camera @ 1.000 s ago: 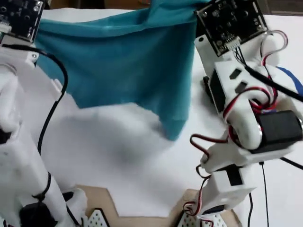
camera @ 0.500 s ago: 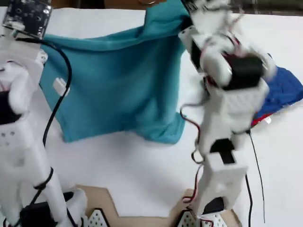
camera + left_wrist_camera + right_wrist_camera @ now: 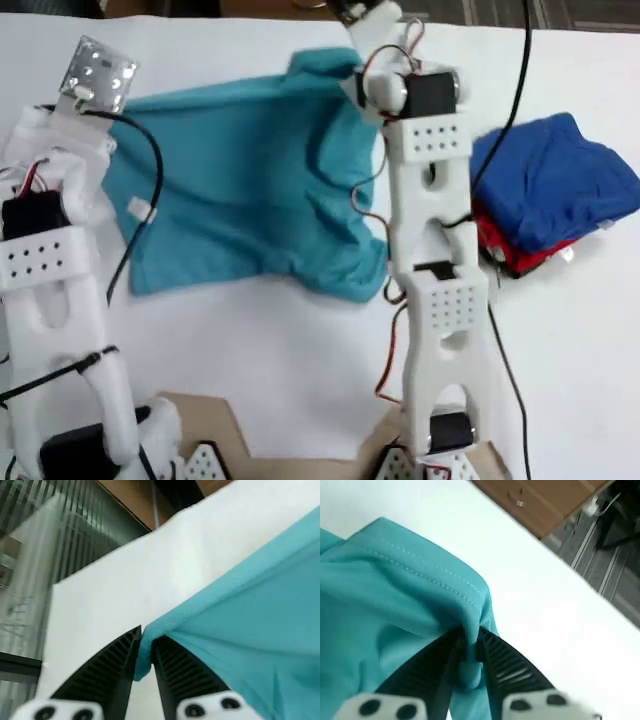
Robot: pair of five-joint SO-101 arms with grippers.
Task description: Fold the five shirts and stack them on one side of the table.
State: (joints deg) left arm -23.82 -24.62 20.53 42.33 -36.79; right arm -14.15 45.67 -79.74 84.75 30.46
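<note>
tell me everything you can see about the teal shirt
The teal shirt looks like a soft, matte knit. It lies opened out and unfolded on the white table, rumpled and bunched along its near edge. A stitched hem shows at one corner, and a small white tag sits near one side edge. The left gripper pinches one far corner and the right gripper the other, both shut on the cloth.

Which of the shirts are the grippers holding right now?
The teal shirt, pinched by the left gripper and right gripper. The blue shirt lies atop the red shirt, untouched.
</note>
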